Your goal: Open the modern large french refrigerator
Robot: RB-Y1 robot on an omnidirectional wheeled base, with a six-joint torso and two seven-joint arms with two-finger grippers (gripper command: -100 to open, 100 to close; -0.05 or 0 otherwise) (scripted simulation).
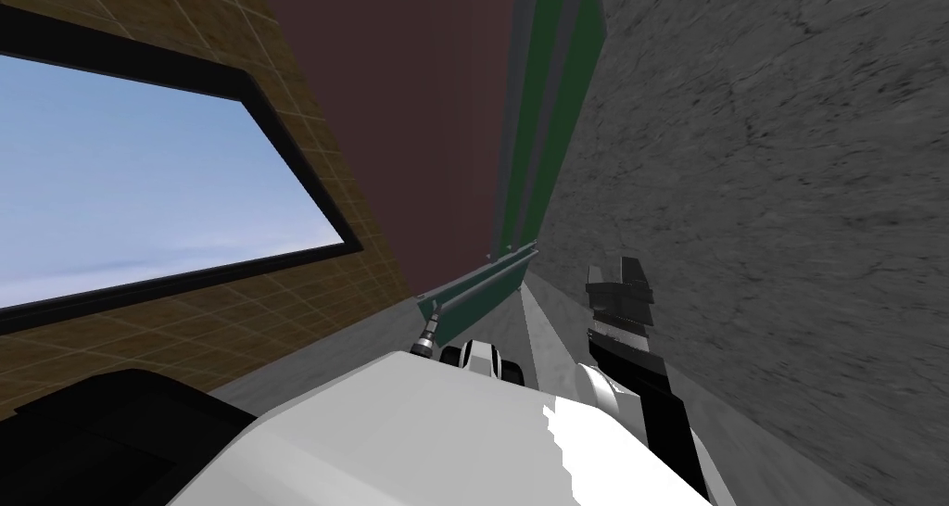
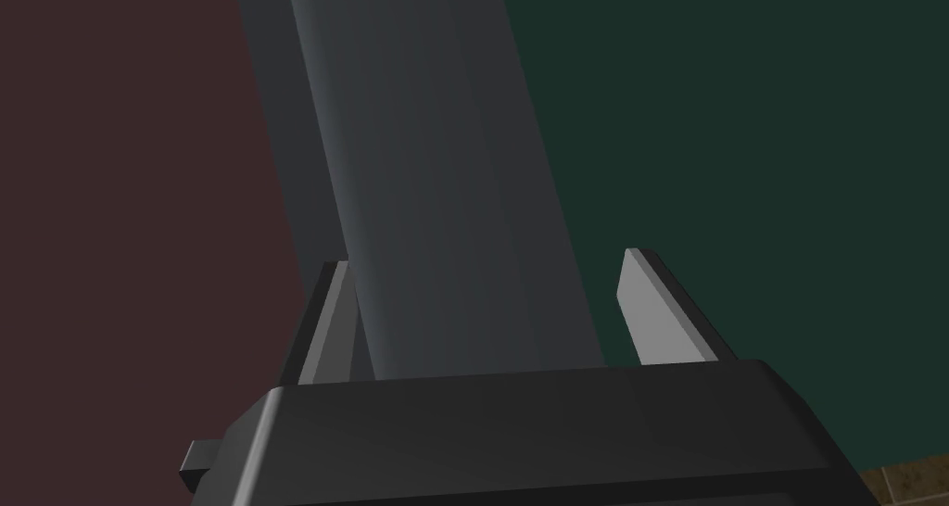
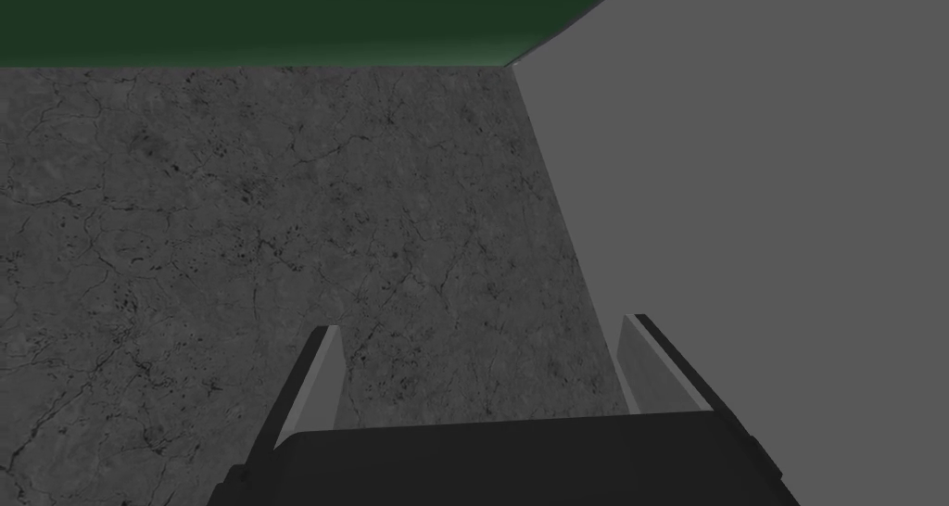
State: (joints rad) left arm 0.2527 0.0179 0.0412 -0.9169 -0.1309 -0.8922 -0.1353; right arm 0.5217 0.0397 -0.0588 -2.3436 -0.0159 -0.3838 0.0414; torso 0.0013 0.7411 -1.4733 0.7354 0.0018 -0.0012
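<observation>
Green refrigerator front (image 2: 741, 158) ahead; left gripper (image 2: 482, 259) spread around its grey handle (image 2: 436, 176); right gripper (image 3: 480, 324) spread too.

**Blue sky, grey floor**

Black-framed window (image 1: 139, 176) shows bright blue sky, set in a brown tiled wall (image 1: 306, 287). Just beside it, a flat maroon panel (image 1: 408, 111). Mottled, cracked grey floor (image 1: 769, 204) spreads wide and meets a plain grey surface (image 3: 760, 176).
</observation>
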